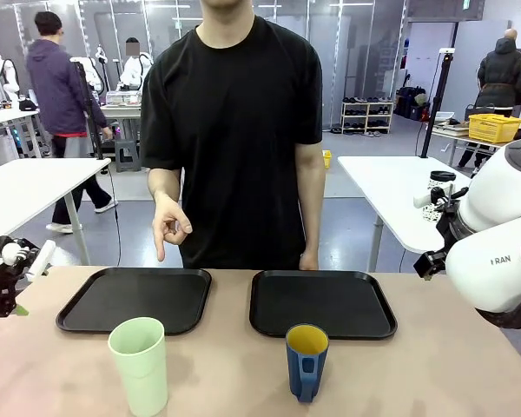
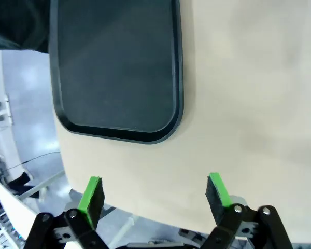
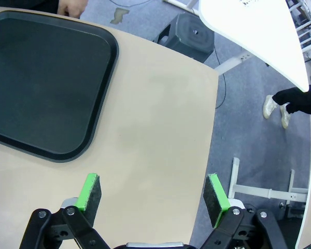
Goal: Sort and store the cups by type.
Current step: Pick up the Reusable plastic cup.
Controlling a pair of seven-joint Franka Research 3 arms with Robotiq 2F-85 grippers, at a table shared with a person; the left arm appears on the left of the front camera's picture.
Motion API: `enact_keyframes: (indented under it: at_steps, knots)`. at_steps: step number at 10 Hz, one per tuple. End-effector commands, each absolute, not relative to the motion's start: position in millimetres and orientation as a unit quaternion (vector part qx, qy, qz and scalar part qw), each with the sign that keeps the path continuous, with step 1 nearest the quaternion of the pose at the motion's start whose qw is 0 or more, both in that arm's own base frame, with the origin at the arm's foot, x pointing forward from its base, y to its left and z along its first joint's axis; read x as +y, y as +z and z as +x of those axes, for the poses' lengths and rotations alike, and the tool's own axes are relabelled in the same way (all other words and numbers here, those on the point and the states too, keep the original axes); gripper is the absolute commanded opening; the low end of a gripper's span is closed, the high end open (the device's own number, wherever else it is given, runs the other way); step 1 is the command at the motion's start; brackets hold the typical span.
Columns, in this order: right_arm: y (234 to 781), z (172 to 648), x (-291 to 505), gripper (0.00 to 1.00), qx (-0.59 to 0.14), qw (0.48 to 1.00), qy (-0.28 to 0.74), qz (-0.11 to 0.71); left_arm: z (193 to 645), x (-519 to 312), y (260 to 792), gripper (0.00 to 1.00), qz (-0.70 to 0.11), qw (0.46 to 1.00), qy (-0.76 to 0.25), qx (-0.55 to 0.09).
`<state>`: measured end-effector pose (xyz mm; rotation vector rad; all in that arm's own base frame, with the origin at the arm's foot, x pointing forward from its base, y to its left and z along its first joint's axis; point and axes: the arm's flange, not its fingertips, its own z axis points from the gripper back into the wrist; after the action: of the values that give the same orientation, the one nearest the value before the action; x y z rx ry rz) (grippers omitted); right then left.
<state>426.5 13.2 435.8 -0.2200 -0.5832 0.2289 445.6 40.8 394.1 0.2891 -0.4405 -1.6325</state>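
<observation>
Legibly, the right arm (image 1: 495,269) shows "RAN", perhaps a cut-off word; left tool (image 2: 155,199) and right tool (image 3: 153,199) gape empty.

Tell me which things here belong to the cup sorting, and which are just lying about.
Job: green tumbler, blue mug, left tray and right tray, likely the storage places.
Lying about: yellow crate, white side table.

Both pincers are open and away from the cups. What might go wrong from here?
The pale green tumbler is tall and narrow; a sideways nudge may tip it.
The blue mug has its handle toward the robot, so a grasp across it might slip.
The person's hand hangs by the far edge of the left tray; an arm placing there could meet it.
</observation>
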Motion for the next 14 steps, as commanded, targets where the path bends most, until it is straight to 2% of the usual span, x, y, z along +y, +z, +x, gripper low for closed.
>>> enact_keyframes:
  at_steps: [1, 4, 5, 6, 9, 14]
  knots:
    - [434, 426, 12, 1.00, -0.286, 0.945, 0.112, -0.110, 445, 41, 397, 1.00, 0.144, 0.678, -0.690, -0.207]
    - [434, 426, 12, 1.00, -0.286, 0.945, 0.112, -0.110, 445, 42, 399, 1.00, 0.134, 0.669, -0.703, -0.200]
    - [434, 426, 12, 1.00, -0.286, 0.945, 0.112, -0.110, 439, 42, 389, 1.00, 0.097, 0.637, -0.747, -0.164]
    - [434, 426, 12, 1.00, -0.286, 0.945, 0.112, -0.110, 432, 44, 384, 1.00, 0.075, 0.616, -0.769, -0.153]
    - [434, 426, 12, 1.00, -0.286, 0.945, 0.112, -0.110, 402, 52, 380, 1.00, 0.035, 0.610, -0.778, -0.145]
    - [434, 426, 12, 1.00, -0.286, 0.945, 0.112, -0.110, 394, 74, 346, 1.00, -0.075, 0.579, -0.762, -0.279]
